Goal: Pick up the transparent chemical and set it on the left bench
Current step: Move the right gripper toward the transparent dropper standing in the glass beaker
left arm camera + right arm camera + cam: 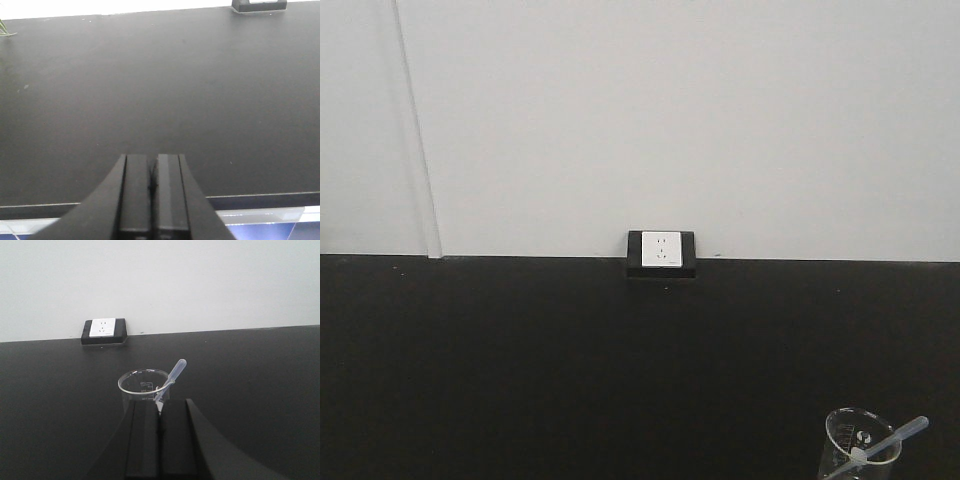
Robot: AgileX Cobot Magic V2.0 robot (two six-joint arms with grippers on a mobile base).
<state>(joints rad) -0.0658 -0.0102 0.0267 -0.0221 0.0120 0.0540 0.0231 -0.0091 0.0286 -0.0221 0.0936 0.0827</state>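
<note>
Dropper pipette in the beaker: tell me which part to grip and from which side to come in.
Grip the pipette by its bulb end, the only part clear of the beaker. It leans up and right over the rim, tip down inside the glass, so probably come from above on that side.

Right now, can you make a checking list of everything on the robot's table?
Surface: matte black counter.
Job's things: pipette leans in the glass beaker, bulb end up; left bench in view.
Clutter: green bit at the left wrist view's edge, too small to tell.
Grippers: left gripper and right gripper both shut, holding nothing.
Cables: nothing seen.
Surroundings: white socket against the pale wall.
</note>
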